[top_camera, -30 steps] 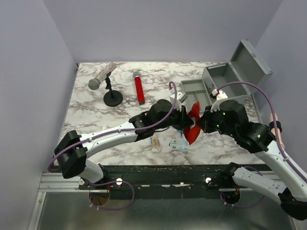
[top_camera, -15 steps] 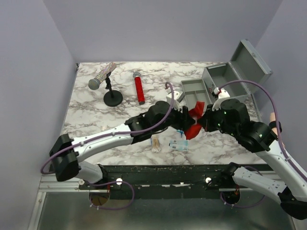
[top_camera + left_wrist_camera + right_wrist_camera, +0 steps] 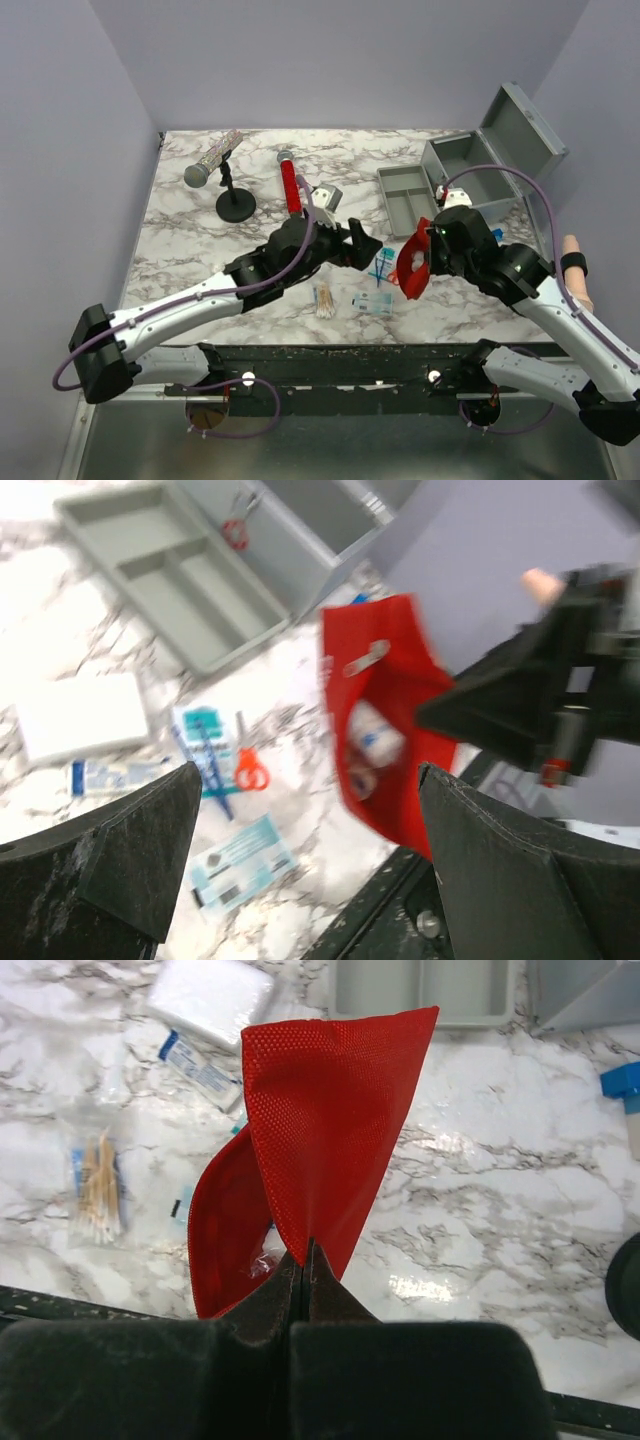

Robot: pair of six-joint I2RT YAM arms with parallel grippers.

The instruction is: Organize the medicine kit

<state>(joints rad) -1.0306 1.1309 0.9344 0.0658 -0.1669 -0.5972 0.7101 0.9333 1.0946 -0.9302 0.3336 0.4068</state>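
Note:
The medicine kit is a grey metal box at the back right, with its lid standing open. Its grey divided tray lies on the table beside it and also shows in the left wrist view. My right gripper is shut on a corner of a red pouch, which hangs open above the table with small white items inside. My left gripper stands open and empty left of the pouch, its jaws wide apart.
On the marble lie orange-handled scissors, a blue packet, a tube, a white pad and a bag of cotton swabs. A microphone on a stand and a red cylinder are at the back left.
My left gripper has opened, let go of the red pouch and drawn back to the left. The pouch now hangs from the right gripper alone.

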